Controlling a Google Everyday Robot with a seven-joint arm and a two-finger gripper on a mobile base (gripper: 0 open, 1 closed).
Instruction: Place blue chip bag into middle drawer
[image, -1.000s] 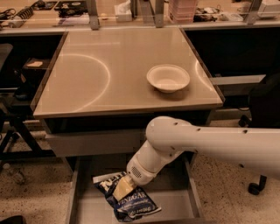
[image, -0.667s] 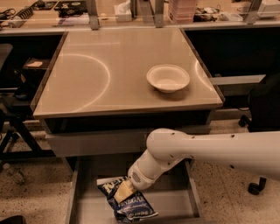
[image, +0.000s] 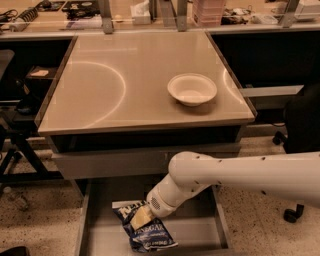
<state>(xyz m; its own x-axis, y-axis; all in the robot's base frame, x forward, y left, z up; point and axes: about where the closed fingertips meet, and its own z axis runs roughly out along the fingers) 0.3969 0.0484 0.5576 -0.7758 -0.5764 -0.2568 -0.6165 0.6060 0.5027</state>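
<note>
The blue chip bag hangs from my gripper above the floor of the open middle drawer, below the desk, a little left of the drawer's centre. It is dark blue with white lettering and a white top band. My white arm reaches in from the right and down into the drawer. My gripper sits at the bag's upper right side, touching the bag.
A white round bowl stands on the beige desk top, right of centre. A closed grey drawer front sits above the open drawer. A black office chair stands at the right. Clutter lines the back shelf.
My arm and gripper have shifted lower in the drawer, and the chip bag has moved down with them.
</note>
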